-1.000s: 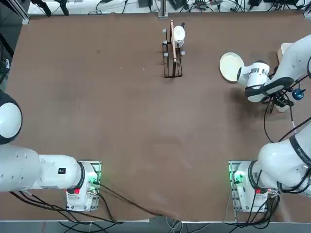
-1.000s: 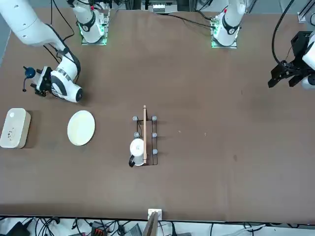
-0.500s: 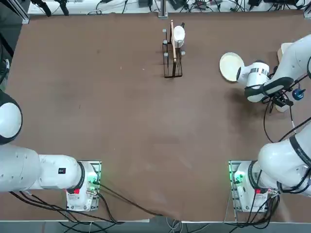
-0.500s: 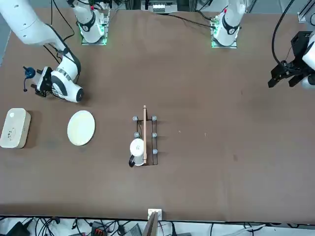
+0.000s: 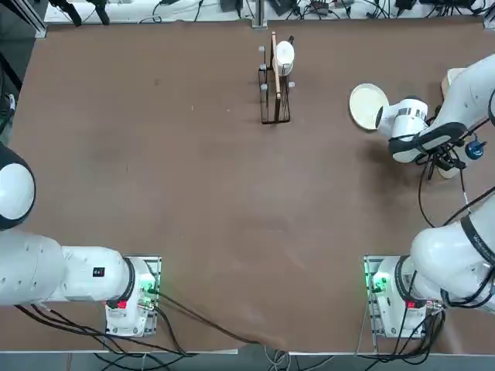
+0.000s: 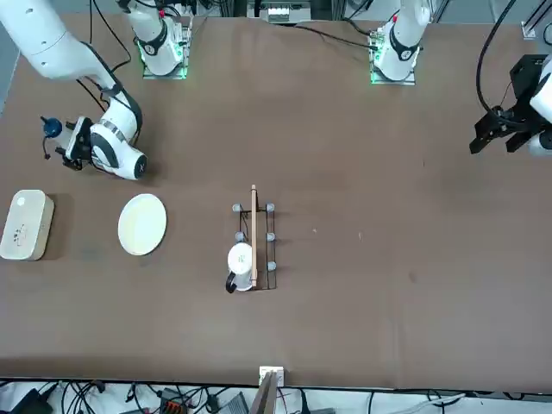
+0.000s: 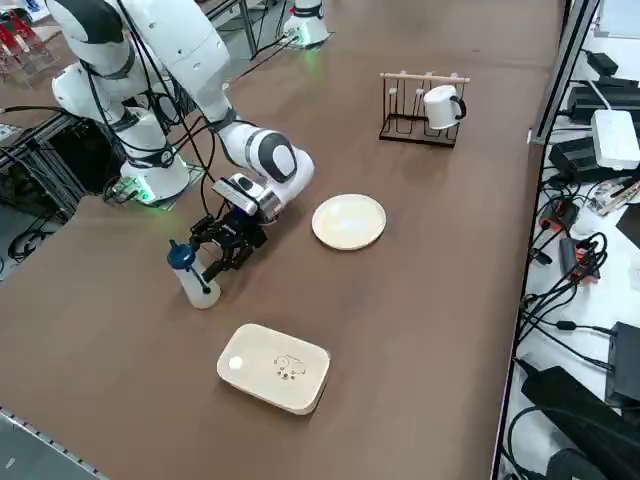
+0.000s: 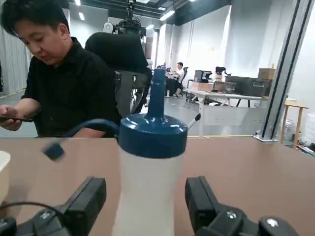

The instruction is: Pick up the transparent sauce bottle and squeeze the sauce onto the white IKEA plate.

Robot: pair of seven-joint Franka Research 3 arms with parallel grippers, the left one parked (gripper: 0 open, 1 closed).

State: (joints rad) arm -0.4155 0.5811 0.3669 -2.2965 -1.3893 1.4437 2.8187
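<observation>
While hardly anything on the table has shifted since a second ago, the right gripper (image 7: 226, 252) has drawn back a touch from the small translucent whitish squeeze bottle with the blue cap (image 7: 190, 276), which stands upright on the brown tabletop (image 5: 201, 193) exactly where it stood before, near the table's right edge on the robot's own right. From the wrist camera the transparent sauce bottle (image 8: 150, 182) sits squarely between the two black fingers (image 8: 86, 200), and there is a clear gap on either side, so the jaws are spread apart and not yet pressing on it. The white arm reaches out low over the table, its wrist bent down and sideways so the gripper lies nearly level with the bottle's body, as the right side view shows. The plain round cream-white plate (image 7: 348, 221) lies flat just beyond the arm's wrist, apart from the bottle. A white rounded-rectangular box (image 7: 274, 367) rests near the bottle on its other side. Farther off, a dark wire rack (image 5: 274, 89) holds a white mug (image 5: 285, 54) and a wooden stick. Beyond the table a person in a black shirt (image 8: 64, 88) sits looking down.
</observation>
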